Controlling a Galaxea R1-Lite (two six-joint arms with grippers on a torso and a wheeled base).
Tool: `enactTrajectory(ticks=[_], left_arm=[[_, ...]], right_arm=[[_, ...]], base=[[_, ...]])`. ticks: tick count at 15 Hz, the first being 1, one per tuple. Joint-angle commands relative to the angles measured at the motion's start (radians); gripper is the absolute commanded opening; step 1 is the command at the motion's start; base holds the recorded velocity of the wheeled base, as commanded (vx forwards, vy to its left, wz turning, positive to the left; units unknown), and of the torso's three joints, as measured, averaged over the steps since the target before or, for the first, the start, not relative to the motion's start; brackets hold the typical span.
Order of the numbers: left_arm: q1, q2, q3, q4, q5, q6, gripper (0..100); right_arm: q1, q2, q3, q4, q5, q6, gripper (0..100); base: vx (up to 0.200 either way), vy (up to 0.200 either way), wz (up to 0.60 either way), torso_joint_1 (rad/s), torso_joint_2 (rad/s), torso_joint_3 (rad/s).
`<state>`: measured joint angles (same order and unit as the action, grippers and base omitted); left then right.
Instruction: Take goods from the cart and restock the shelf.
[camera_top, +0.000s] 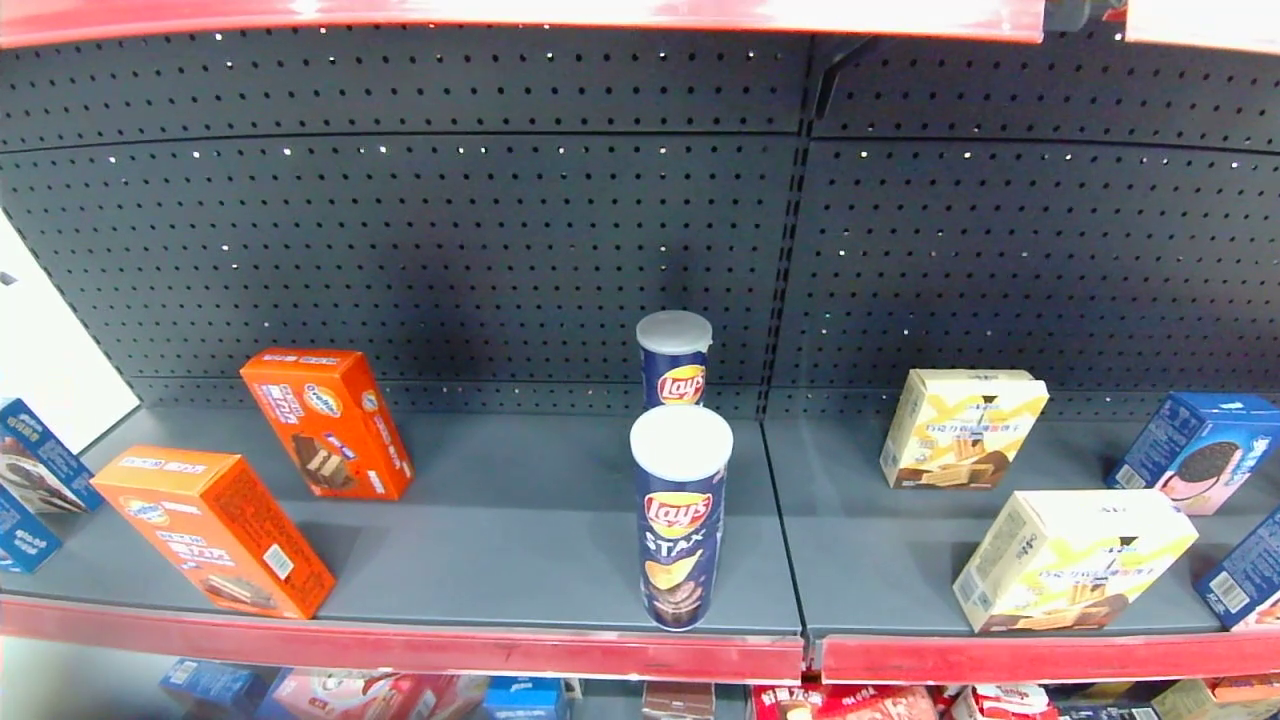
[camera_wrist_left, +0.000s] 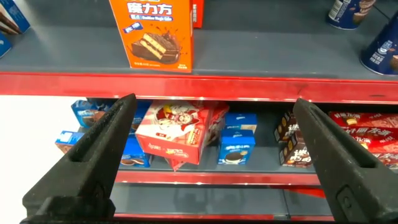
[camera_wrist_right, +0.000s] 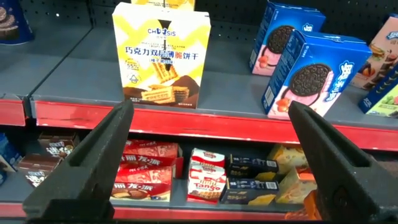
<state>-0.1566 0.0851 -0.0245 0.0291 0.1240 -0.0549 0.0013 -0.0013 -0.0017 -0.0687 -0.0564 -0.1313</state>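
A: Left gripper (camera_wrist_left: 214, 102) and right gripper (camera_wrist_right: 211, 106): both spread wide, holding nothing.

B: And the shelf (camera_top: 520, 540)?

A: Straight ahead of both. Its bare stretch between the orange box (camera_top: 215, 530) and the upright chip can (camera_top: 680, 520) looks nearer the left arm.

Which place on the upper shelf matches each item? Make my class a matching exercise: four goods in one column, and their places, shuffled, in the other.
Things
1. front chip can
2. rear chip can
3. front orange box
4. front yellow box

Places
A. right shelf section, at the front
B. left shelf section, at the front, well left of both cans
C. at the back, grey lid
D. at the front, white lid

Pairs: 1-D, 2-C, 3-B, 4-A
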Motion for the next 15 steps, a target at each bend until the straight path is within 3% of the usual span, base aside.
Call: enactTrajectory(ticks=[1,15], left_arm=[[0.0,0.004,0.0,0.0,0.0,0.0,100],[0.0,0.004,0.0,0.0,0.0,0.0,100]], right_arm=[[0.0,0.001,0.0,0.0,0.0,-0.001,100],[0.0,0.001,0.0,0.0,-0.002,-0.001,100]], base=[[0.0,0.0,0.0,0.0,0.0,0.0],[0.0,0.0,0.0,0.0,0.0,0.0]])
